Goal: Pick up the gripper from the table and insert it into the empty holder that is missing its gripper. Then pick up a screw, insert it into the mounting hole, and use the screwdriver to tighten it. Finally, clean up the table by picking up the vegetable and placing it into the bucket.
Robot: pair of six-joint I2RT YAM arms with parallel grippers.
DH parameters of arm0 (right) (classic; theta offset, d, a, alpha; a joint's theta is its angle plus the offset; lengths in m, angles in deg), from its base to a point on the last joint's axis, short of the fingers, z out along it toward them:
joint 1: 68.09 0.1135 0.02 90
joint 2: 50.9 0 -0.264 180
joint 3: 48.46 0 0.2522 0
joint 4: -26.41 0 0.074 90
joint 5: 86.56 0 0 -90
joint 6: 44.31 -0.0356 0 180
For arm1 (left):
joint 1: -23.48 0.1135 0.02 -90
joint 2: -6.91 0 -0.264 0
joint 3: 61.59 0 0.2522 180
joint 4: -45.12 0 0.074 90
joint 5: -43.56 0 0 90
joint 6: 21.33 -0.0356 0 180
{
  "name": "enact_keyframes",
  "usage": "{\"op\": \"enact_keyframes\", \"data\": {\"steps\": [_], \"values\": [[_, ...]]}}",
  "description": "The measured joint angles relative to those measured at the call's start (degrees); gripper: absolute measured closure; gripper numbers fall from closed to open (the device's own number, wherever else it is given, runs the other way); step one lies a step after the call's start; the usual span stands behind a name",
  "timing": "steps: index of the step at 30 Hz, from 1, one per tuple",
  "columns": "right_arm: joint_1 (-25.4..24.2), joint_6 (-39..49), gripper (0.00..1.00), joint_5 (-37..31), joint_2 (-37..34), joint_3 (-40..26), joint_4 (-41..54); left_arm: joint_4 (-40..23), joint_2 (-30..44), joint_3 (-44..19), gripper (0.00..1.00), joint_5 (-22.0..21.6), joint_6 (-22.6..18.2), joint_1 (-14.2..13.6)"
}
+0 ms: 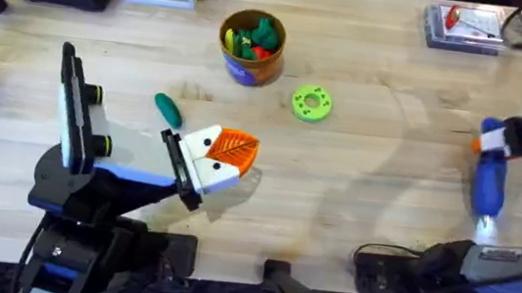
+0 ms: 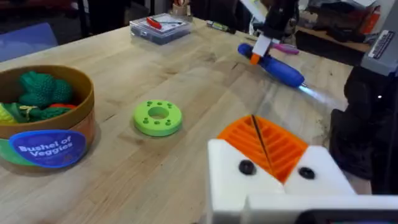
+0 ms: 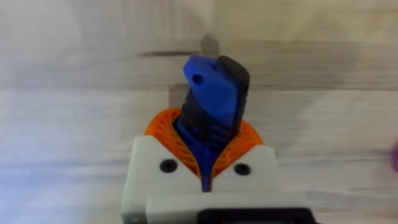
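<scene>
My right gripper (image 1: 491, 145) (image 3: 205, 140) is shut on the blue screwdriver (image 1: 488, 184) (image 3: 214, 93) at the table's right side. The screwdriver (image 2: 278, 66) lies low over the wood, its lit tip toward the front edge. My left gripper (image 1: 241, 152) (image 2: 258, 134) is shut with its orange pads together and nothing between them, left of centre. The dark-green vegetable (image 1: 168, 109) lies just behind it. The bucket (image 1: 251, 45) (image 2: 46, 124) stands at the back, with toy produce inside. A slim black part of my left arm stands upright at the left. The small white gripper piece and the screw are out of view.
A bright-green disc with holes (image 1: 311, 103) (image 2: 157, 117) lies right of the bucket. A clear box with red parts (image 1: 462, 26) (image 2: 160, 28) sits at the back right. Dark cases and books line the back left. Bare table (image 1: 375, 179) spreads between the two grippers.
</scene>
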Motion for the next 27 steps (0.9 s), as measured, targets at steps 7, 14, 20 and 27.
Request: {"op": "enact_keyframes", "data": {"steps": [7, 14, 20, 27], "values": [[0.07, -9.69, 0.975, 5.30, 13.17, -1.41, -4.74, 0.00, 0.00, 0.00, 0.996, 0.00, 0.00, 0.01], [1.69, -17.93, 0.975, 12.97, 27.10, -1.52, -7.89, 0.00, 0.00, 0.00, 0.996, -0.01, 0.00, 0.01], [9.02, -20.93, 0.975, 16.84, 35.25, -1.52, -8.08, 0.00, 0.00, 0.00, 0.996, 0.00, 0.00, 0.00], [24.29, -24.86, 0.975, 18.50, 41.54, -1.52, -13.10, 0.00, 0.00, 0.00, 0.996, -0.01, 0.00, 0.01]]}}
